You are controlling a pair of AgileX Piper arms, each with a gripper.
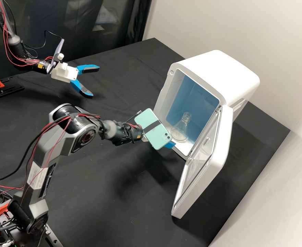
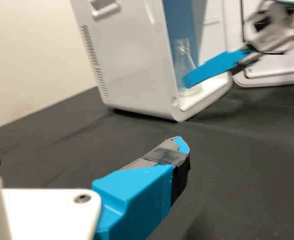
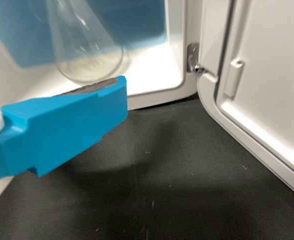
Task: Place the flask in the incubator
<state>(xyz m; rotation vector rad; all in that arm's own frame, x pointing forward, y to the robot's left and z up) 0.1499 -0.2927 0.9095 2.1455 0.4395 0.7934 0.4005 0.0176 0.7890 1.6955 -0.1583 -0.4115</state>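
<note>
The clear glass flask (image 1: 182,128) stands upright on the floor of the white incubator (image 1: 222,75), against its blue inner wall. The incubator's door (image 1: 205,161) hangs wide open. My right gripper (image 1: 169,144) is at the incubator's mouth, just in front of the flask (image 3: 86,45). It is open, with one blue finger (image 3: 61,125) close to the flask's base and nothing held. My left gripper (image 1: 93,81) hovers open and empty over the bench's far left. From there it looks at the incubator (image 2: 131,55) and the flask (image 2: 183,62).
The open door (image 3: 257,90) juts out toward the bench's front edge, beside the right arm. Bare black bench (image 1: 123,192) lies between the arms and in front of the incubator. A pale wall stands close behind the incubator.
</note>
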